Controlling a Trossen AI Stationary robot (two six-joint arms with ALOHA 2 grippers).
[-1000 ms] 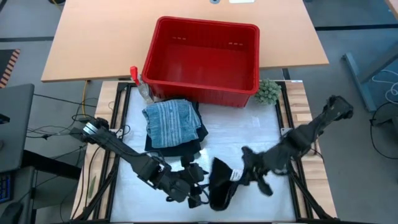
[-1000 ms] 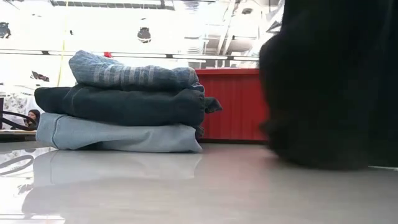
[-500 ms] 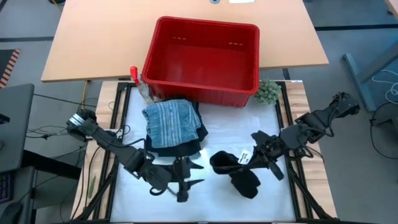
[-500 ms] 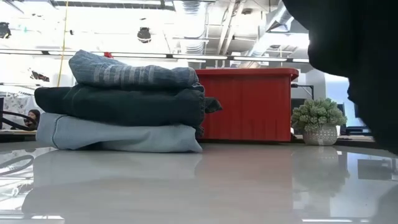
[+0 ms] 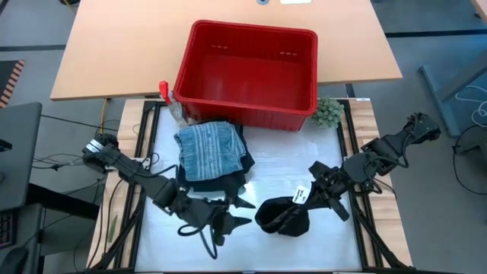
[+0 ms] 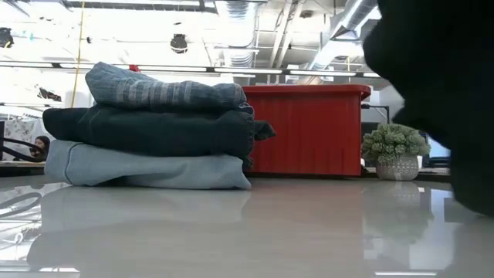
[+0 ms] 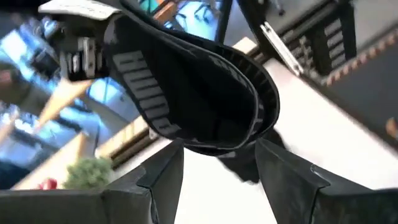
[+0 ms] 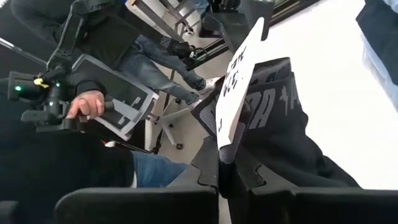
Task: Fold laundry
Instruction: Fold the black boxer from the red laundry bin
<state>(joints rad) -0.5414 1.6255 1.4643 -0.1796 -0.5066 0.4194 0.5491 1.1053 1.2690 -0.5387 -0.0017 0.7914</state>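
We find the right tool [image 5: 310, 196] clamped on the tagged waistband of the black garment [image 5: 283, 216], which hangs limp in the air. The left tool [image 5: 228, 211], fingers apart and empty, faces the garment. We judge the cloth light, soft and slack; the free waistband edge nearest the left tool is the place to grip.

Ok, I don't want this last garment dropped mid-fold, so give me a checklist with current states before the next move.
1. Right gripper shut on the black cloth garment with the white tag: ok.
2. Left gripper open beside the garment, holding nothing: ok.
3. Garment spread flat for folding: not ok, it hangs bunched.
4. Stack of folded garments, striped grey-blue on top, neat and apart from both grippers: ok.
5. Bare white table surface between stack and garment: ok.
6. Red plastic basket out of the way: ok.
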